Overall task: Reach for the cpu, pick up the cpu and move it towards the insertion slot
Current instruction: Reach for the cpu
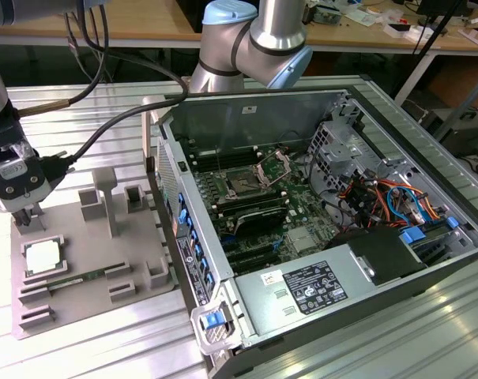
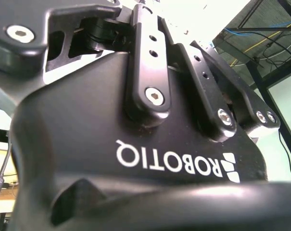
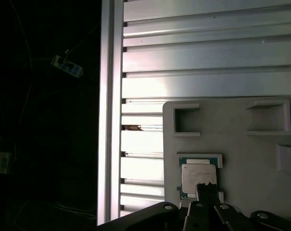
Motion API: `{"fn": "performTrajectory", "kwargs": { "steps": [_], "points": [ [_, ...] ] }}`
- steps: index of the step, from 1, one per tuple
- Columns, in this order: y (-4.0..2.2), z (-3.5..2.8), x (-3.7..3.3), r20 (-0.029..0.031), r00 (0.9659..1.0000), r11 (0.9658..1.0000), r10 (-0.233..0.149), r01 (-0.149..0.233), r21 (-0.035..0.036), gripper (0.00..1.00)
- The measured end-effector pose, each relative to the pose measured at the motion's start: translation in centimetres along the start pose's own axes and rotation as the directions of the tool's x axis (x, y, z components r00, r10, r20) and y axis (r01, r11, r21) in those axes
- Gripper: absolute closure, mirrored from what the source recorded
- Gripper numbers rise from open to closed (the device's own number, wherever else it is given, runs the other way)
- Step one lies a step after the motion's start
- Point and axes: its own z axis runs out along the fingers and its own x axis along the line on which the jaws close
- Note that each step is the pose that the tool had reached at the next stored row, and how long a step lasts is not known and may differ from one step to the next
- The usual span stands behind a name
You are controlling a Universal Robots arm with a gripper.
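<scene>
The work is standing at the first step, the reach: the gripper (image 1: 24, 215) is hanging over the grey tray (image 1: 88, 304) at the exterior view's left and is holding nothing. The cpu (image 1: 45, 257) is lying flat in its square seat on this tray, with its silvery top facing up, just beside the gripper's tip and a little below it.

In the first wrist view the fingers (image 3: 206, 190) are appearing as one dark tip. They seem to be closed together and empty. This tip is covering one edge of the cpu (image 3: 198, 175), but it is not touching the chip, only hanging above it.

The insertion slot (image 1: 242, 183) is sitting well apart, inside the open computer case (image 1: 254, 118). It is on the green board, and its metal bracket is standing raised beside the dark socket. The case and the tray are both resting on the ribbed aluminium table (image 1: 80, 110).

In my judgement, the grasp is asking for jaws opened wider than the chip and set over two opposite edges, because a closed tip can only press on the metal top. The chip is thin and is lying low in its seat, so the descent is calling for care and a square alignment. The lift is needing to go straight up, so that the chip is not catching on the seat.
</scene>
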Motion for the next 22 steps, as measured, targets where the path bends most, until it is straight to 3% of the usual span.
{"fn": "performTrajectory", "kwargs": {
  "steps": [6,10,22],
  "points": [
    [-0.01,0.14,0.0,0.0,1.0,1.0,0.0,0.0,0.0,0.89],
    [-0.04,1.03,0.0,0.0,1.0,1.0,0.0,0.0,0.0,0.89],
    [-0.05,1.31,0.0,-0.0001,1.0,1.0,0.0,0.0,0.0,0.89]
  ]
}}
